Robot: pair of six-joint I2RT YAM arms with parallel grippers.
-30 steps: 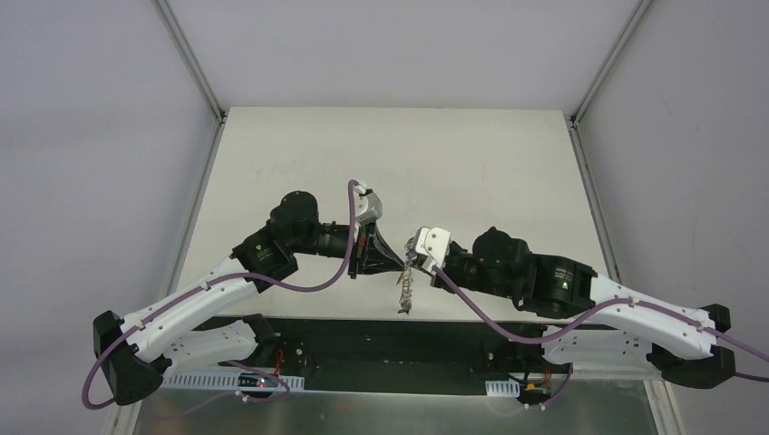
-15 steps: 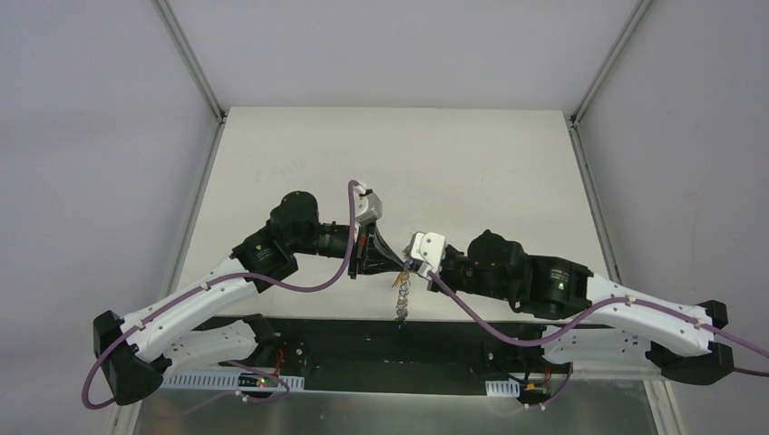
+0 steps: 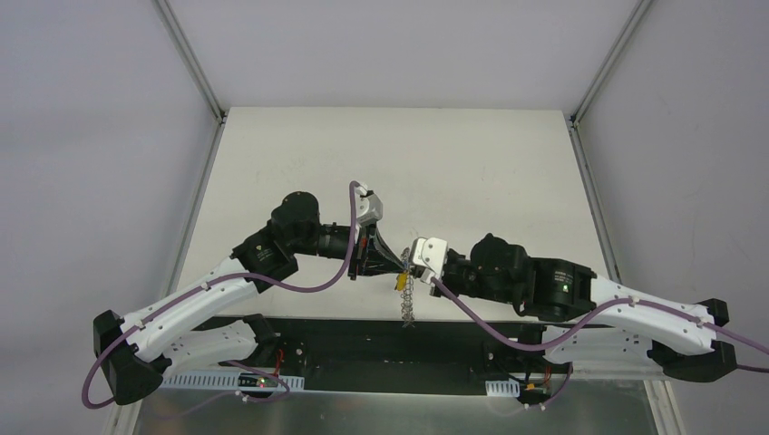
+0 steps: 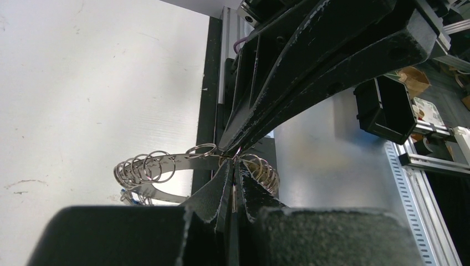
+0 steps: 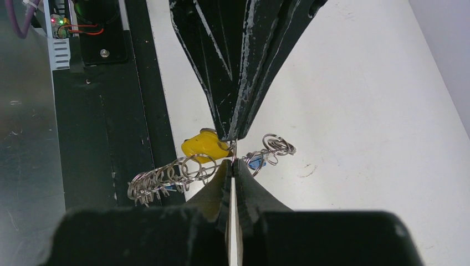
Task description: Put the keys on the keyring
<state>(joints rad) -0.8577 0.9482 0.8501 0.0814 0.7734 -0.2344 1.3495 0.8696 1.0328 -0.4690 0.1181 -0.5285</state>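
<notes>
Top: L gripper (image 3: 402,265) & R gripper (image 3: 413,265) meet tip-to-tip, both clenched; keyring (image 3: 407,297) dangles just below. L wrist: keyring band runs into L jaws, gripped. R wrist: yellow key (image 5: 204,147) & blue key (image 5: 256,162) flank R tips, prob. pinching wire.

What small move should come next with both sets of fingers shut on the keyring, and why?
Probably hold the left fingers steady and nudge the right fingers slightly to work the yellow-headed metal key onto the silvery loop-fringed wire keyring. Both pinch it tip to tip, with the key's head right beside them.
</notes>
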